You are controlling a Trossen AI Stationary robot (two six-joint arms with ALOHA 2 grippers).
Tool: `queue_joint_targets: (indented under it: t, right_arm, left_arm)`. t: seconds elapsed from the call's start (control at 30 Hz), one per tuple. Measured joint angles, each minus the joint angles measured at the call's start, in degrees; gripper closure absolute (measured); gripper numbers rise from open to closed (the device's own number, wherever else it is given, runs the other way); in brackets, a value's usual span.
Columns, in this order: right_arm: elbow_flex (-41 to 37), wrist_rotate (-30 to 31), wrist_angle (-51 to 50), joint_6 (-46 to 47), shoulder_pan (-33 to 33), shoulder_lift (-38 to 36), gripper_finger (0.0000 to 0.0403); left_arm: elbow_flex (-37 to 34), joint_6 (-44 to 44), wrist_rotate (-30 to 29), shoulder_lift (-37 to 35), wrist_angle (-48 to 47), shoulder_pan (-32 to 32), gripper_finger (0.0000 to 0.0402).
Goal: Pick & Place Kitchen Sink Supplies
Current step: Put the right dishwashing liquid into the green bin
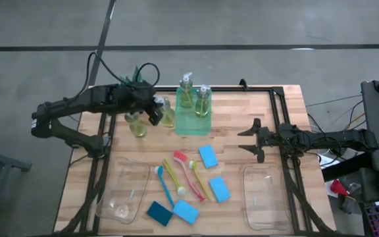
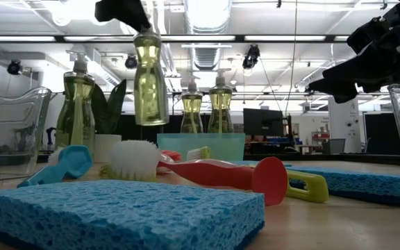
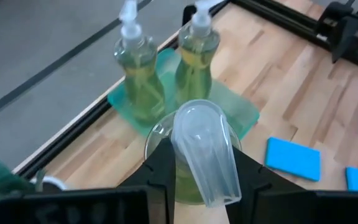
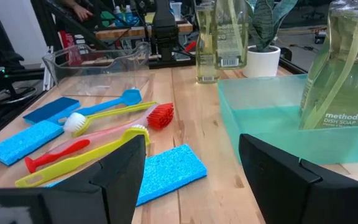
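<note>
My left gripper (image 1: pixel 158 113) is shut on a clear pump bottle of yellow-green soap (image 2: pixel 150 80), which is in the air to the left of the green tray (image 1: pixel 193 122). A second bottle (image 1: pixel 137 124) stands on the wood under the left arm. Two more bottles (image 3: pixel 138 74) (image 3: pixel 196 56) stand in the tray. Blue sponges (image 1: pixel 208 156) (image 1: pixel 219 188) (image 1: pixel 186 211), a teal sponge (image 1: pixel 158 213) and blue (image 1: pixel 164 184), yellow (image 1: pixel 174 176) and pink-red (image 1: pixel 185 166) brushes lie on the near middle of the table. My right gripper (image 1: pixel 250 139) waits open right of the tray, touching nothing. My left gripper holds the bottle by its top, with the clear pump head (image 3: pixel 204 155) between its two fingers (image 3: pixel 160 168). The fingers come slanting down from above and from the table's left. The bottle hangs upright below them, its base (image 2: pixel 151 121) lifted clear of the table.
A clear bin (image 1: pixel 124 191) sits near left and another (image 1: pixel 265 196) near right. A spiky green plant in a white pot (image 4: pixel 261 59) stands at the far edge behind the left arm. Bare wood lies between the tray and the right gripper.
</note>
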Motion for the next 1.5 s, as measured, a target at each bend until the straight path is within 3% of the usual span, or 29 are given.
queue_joint_targets:
  t: [0.37,0.63,0.83,1.27,1.37,1.5]
  right_arm:
    - [0.0,0.0,0.0,-0.1,0.0,0.0,0.0140]
    - [0.0,0.0,0.0,0.0,0.0,0.0,0.0131]
    - [0.0,0.0,0.0,-0.1,0.0,0.1,0.0129]
    - [0.0,0.0,0.0,0.0,0.0,0.0,0.0148]
    - [0.0,0.0,0.0,0.0,0.0,0.0,0.0149]
    - [0.0,0.0,0.0,-0.1,0.0,0.0,0.0144]
  left_arm:
    - [5.8,4.9,1.8,10.0,7.7,0.6,0.0323]
    - [7.8,7.1,1.8,16.9,14.0,0.7,0.0397]
    - [7.8,7.6,2.4,18.4,14.7,1.1,0.0401]
    - [7.3,8.9,2.4,16.3,13.1,2.1,0.0393]
    - [5.8,7.3,2.8,16.2,13.5,2.6,0.0374]
    - [2.1,3.8,4.0,16.2,13.7,3.6,0.0319]
